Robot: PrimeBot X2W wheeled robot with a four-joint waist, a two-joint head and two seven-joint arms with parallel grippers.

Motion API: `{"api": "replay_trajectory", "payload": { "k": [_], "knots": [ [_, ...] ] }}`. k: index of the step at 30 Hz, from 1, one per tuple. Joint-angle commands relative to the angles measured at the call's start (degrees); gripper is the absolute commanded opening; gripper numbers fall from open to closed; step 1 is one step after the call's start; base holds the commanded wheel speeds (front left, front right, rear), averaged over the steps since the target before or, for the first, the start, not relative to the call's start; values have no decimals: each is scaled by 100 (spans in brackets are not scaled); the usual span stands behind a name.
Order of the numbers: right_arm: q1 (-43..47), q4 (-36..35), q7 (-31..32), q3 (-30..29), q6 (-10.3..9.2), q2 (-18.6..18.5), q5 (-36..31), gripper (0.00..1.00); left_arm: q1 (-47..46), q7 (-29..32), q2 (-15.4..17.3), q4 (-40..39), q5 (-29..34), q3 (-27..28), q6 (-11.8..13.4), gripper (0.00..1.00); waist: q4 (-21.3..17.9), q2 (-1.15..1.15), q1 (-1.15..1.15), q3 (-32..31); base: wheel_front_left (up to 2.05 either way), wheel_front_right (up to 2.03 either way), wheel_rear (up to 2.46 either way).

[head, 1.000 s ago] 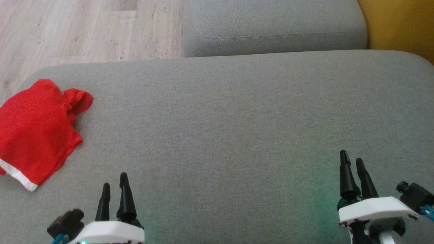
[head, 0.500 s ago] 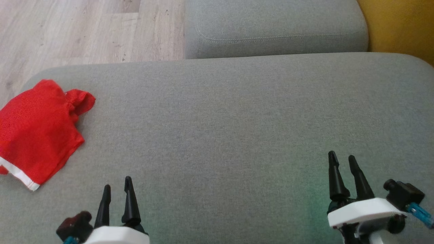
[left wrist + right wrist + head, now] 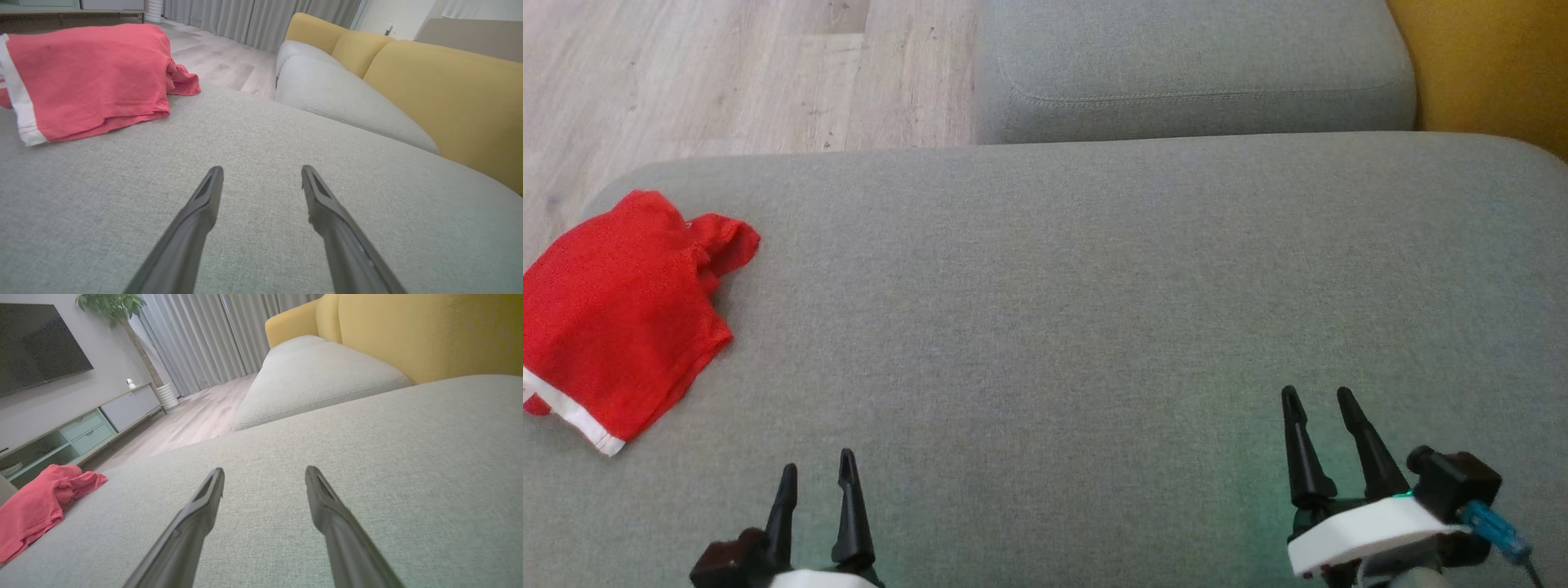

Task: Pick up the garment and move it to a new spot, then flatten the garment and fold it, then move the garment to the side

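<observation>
A red garment [image 3: 617, 318] with a white hem lies folded at the far left edge of the grey sofa cushion [image 3: 1062, 310]. The left wrist view has the garment [image 3: 90, 77] at upper left, and it sits low on the left in the right wrist view [image 3: 36, 504]. My left gripper [image 3: 818, 467] hovers open over the cushion's near edge, to the right of the garment and apart from it; its fingers [image 3: 206, 204] hold nothing. My right gripper [image 3: 1319, 396] is open and empty at the lower right, fingers [image 3: 327, 506] over bare cushion.
A second grey cushion [image 3: 1192, 65] lies beyond the one in front. A yellow backrest [image 3: 1494, 65] rises at the right. Wooden floor [image 3: 703, 73] lies past the cushion's left and far edges. A TV stand [image 3: 81, 428] and a potted plant [image 3: 118, 310] stand across the room.
Both grippers have drawn back toward the bottom of the head view and their fingers have stayed open. The view has shifted slightly; the garment lies as before.
</observation>
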Motion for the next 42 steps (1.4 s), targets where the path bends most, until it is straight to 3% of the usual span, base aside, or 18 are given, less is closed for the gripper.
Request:
{"api": "replay_trajectory", "payload": {
  "k": [1,22,42],
  "knots": [
    [-158,-181,-95,145,38,-50,-178,100,-137,-102,20,-141,173,123,41,100,6,0,0,2,0,0,0],
    [-157,-64,-346,388,45,-59,-1532,100,-75,-439,26,23,1313,1,201,100,61,0,0,-4,0,0,0],
    [-180,1,-318,346,45,-59,-1503,100,-123,-439,39,75,1234,-16,246,100,90,0,0,-1,0,0,0]
  ]
}}
